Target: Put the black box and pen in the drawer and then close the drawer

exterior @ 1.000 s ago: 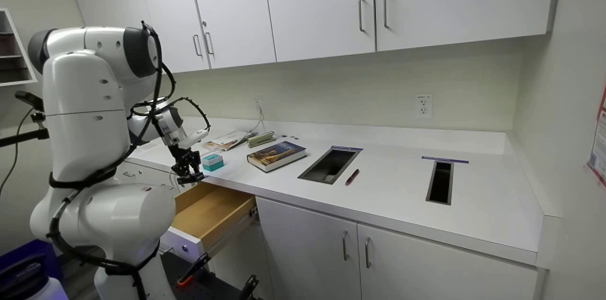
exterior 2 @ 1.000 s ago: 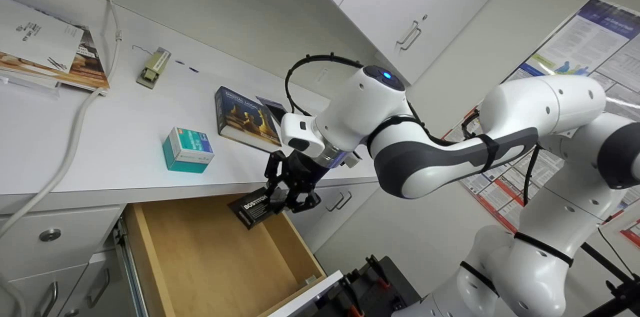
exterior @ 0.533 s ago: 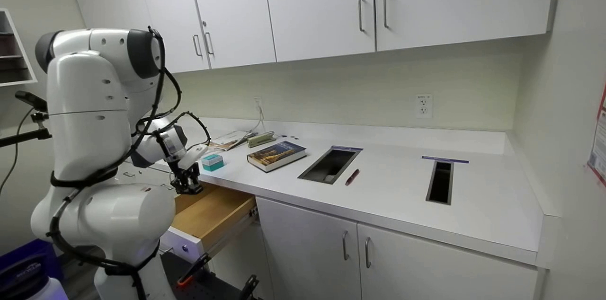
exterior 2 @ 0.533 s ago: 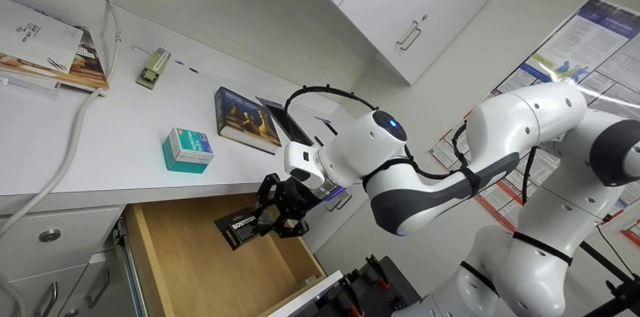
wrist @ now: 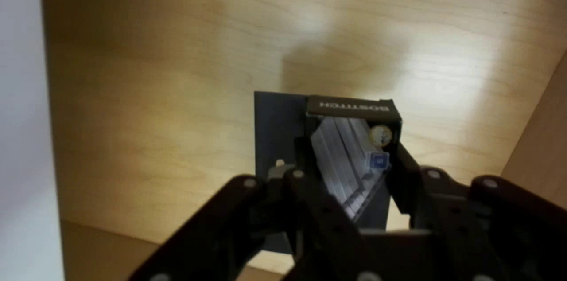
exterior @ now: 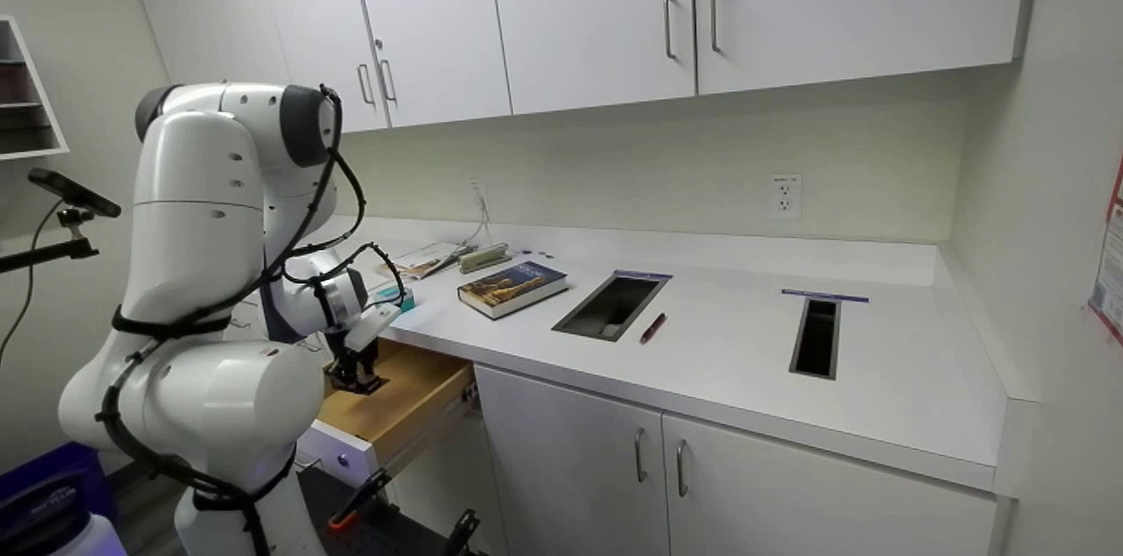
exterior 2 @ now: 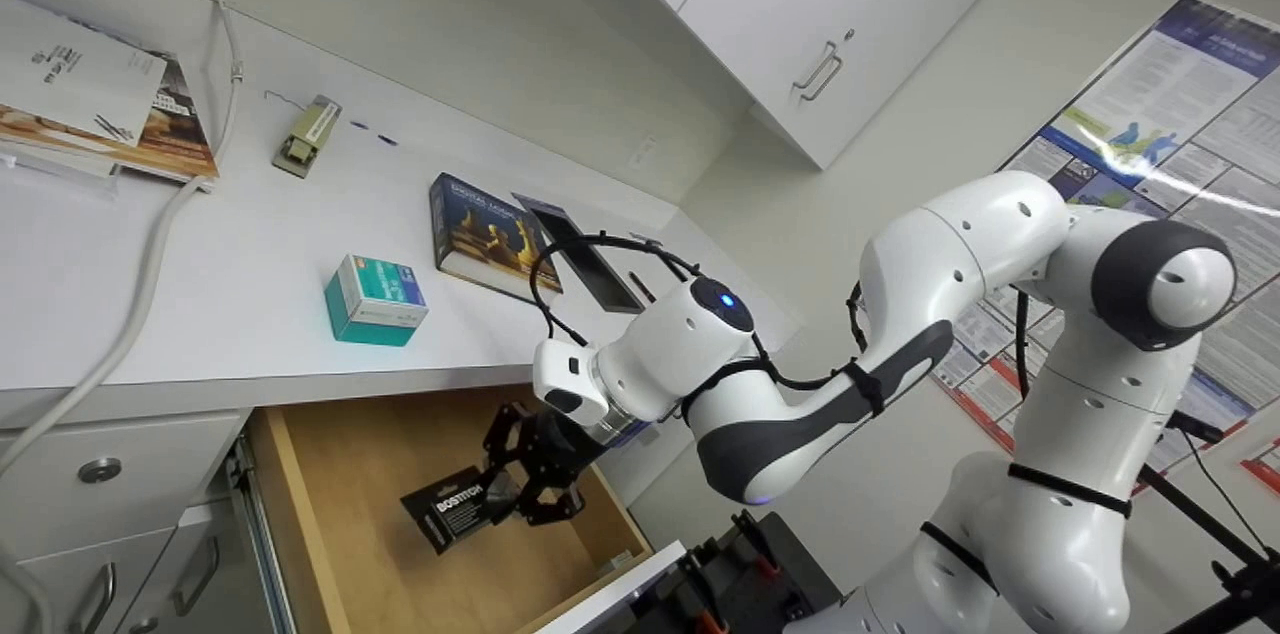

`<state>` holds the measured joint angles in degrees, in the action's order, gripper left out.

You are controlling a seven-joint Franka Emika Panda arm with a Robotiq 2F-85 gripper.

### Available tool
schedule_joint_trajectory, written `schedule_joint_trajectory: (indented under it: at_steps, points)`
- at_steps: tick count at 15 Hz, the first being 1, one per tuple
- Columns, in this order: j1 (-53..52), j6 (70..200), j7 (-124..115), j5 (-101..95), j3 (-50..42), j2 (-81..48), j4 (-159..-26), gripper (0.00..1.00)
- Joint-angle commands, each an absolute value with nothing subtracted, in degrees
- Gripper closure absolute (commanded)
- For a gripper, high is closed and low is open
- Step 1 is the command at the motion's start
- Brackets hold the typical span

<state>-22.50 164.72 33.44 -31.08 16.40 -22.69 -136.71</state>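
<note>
The black Bostitch box (exterior 2: pixel 440 510), gripped by the Robotiq gripper (wrist: pixel 349 159), is over the floor of the drawer (exterior 2: pixel 480 584) beneath the white countertop's (exterior: pixel 728 363) front edge. The red pen (exterior: pixel 653 328) lies nearer that edge; wall cabinets (exterior: pixel 597 21) overhang the back.

"BOSTITCH" on black box (exterior 2: pixel 450 512), "DIGITAL LOGIC" on book (exterior 2: pixel 492 239)

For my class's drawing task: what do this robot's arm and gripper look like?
The arm has glossy white, rounded segments with dark grey joint bands. A black cable runs along it, and black straps wrap it. A blue light shows on a dark oval panel. The gripper is black, angular and jointed.
</note>
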Motion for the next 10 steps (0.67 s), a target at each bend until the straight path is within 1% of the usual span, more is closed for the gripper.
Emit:
schedule_joint_trajectory:
  at_steps: [1,4,6,7,9,10]
  points:
    - [-21.2,167.2,33.8,-31.7,16.2,-28.9,-133.4,0.82]
    - [-21.4,166.4,33.6,-31.6,16.1,-32.1,-131.1,0.82]
    - [-22.1,165.2,33.1,-31.6,16.0,-32.9,-129.9,0.31]
    - [-22.4,164.8,32.9,-31.7,16.0,-32.8,-129.7,0.31]
    - [-24.1,164.0,31.1,-32.5,15.0,-30.2,-130.6,0.18]
    - [-24.2,163.6,30.8,-32.3,15.2,-29.0,-131.2,0.09]
